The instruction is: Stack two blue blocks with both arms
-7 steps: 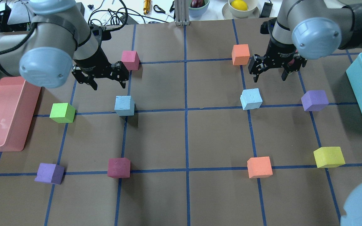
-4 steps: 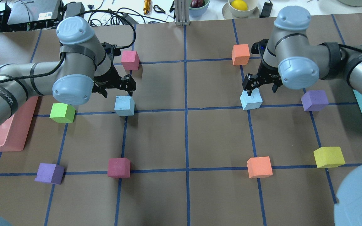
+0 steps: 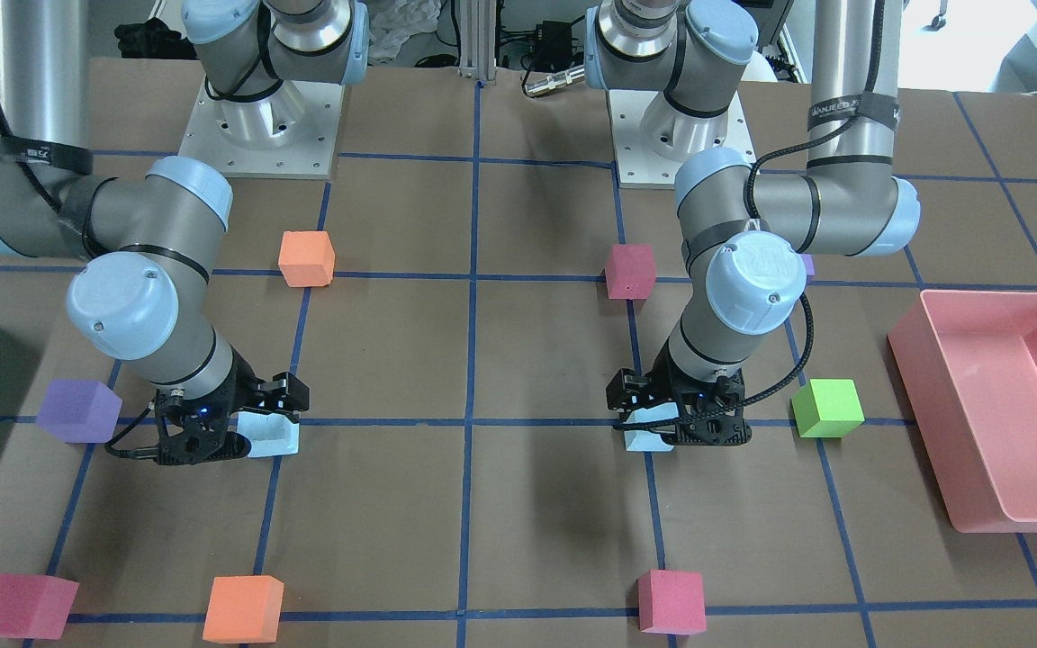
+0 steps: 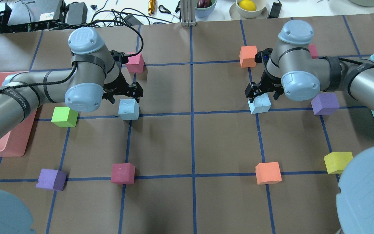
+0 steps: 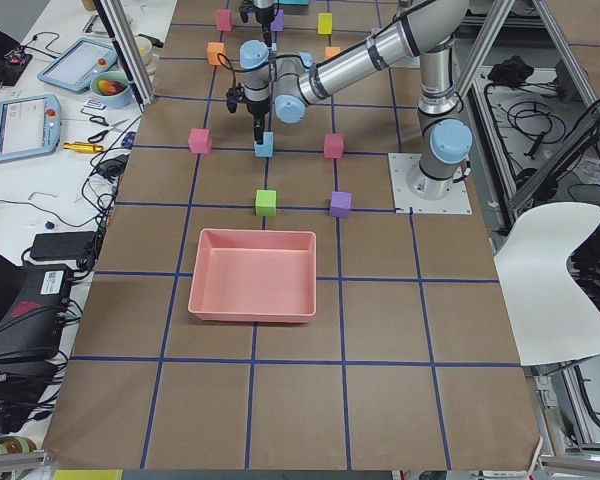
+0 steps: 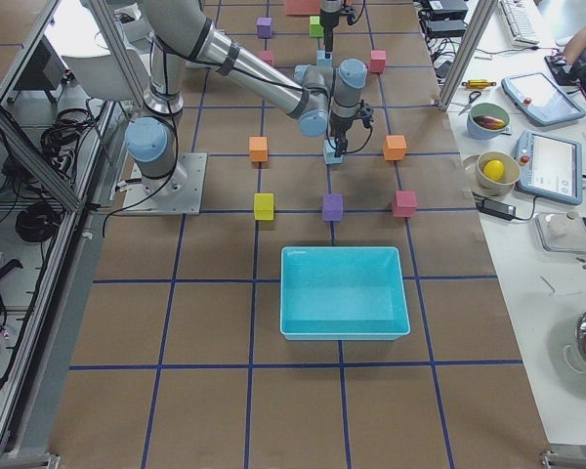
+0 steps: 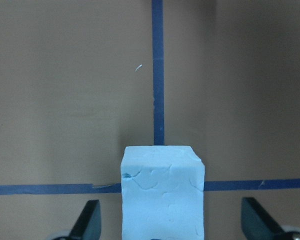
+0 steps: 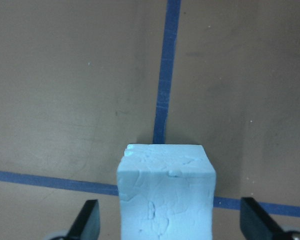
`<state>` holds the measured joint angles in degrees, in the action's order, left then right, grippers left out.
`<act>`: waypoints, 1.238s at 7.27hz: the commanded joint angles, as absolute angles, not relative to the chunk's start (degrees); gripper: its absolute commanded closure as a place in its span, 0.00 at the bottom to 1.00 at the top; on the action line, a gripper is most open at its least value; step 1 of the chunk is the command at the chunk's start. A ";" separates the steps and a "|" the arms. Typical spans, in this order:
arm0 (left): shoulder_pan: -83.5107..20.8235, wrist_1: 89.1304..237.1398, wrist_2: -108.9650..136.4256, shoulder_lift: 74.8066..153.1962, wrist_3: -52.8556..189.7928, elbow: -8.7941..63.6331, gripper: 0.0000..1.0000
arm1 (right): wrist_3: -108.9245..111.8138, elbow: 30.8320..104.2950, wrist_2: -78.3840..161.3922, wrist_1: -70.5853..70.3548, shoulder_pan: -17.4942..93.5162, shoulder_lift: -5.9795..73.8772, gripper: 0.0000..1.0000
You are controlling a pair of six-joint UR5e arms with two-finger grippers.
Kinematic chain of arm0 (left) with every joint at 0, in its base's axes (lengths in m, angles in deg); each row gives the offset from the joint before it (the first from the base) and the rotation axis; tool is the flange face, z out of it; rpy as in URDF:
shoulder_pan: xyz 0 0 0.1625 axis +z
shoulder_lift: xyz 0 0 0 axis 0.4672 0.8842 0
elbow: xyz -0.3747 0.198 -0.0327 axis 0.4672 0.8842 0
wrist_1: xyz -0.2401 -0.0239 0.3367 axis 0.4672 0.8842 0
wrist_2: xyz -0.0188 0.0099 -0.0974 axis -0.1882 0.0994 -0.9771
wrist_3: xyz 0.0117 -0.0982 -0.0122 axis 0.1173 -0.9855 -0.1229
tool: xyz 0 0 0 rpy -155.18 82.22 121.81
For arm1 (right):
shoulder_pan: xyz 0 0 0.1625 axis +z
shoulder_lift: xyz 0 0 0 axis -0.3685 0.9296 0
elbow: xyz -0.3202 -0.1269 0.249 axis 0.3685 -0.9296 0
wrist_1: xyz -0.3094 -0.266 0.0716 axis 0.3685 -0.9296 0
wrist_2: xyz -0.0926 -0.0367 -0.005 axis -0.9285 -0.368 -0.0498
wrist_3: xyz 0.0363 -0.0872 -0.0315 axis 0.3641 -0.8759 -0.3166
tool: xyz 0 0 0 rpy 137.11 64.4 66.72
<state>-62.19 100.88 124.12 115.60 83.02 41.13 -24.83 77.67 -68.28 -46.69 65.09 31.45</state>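
Overhead view, nearest row: a maroon cube [image 4: 122, 173] and a near orange cube [image 4: 268, 173] sit at crossings of the blue tape lines [image 4: 192, 143], so the cubes appear laid out on a grid.

Next row out holds the task items. The left blue block [image 4: 128, 110] and the right blue block [image 4: 259, 104] each rest on the table at a tape crossing, well apart, one in each arm's half. Judgement: this spacing lets each arm take one block, with the stack to follow. A green cube [image 4: 64, 116] lies near the left block, clear of it.

The left gripper [image 4: 125, 97] hangs directly over the left block and the right gripper [image 4: 262, 95] over the right block. Both are still above block height in the front-facing view.

Fingers, left wrist view: the fingertips [image 7: 89, 220] are spread wide, with the block centred between them and a clear gap on each side. No contact. Right wrist view: the fingertips [image 8: 88, 220] show the same wide spread, above the block without touching. Neither block is grasped or lifted.

Farthest: a pink cube [image 4: 134, 62] beyond the left gripper.
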 commanded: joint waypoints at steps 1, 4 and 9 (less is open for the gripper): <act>-62.15 100.73 124.12 117.08 82.94 41.39 0.00 | -25.25 77.75 -67.91 -47.03 65.13 30.85 0.00; -62.15 100.73 124.03 117.87 82.85 43.14 0.00 | -28.94 78.72 -68.00 -49.92 65.04 29.18 0.43; -62.06 95.72 124.12 118.93 82.85 43.50 0.07 | -8.38 74.95 -67.74 -49.31 76.24 31.38 1.00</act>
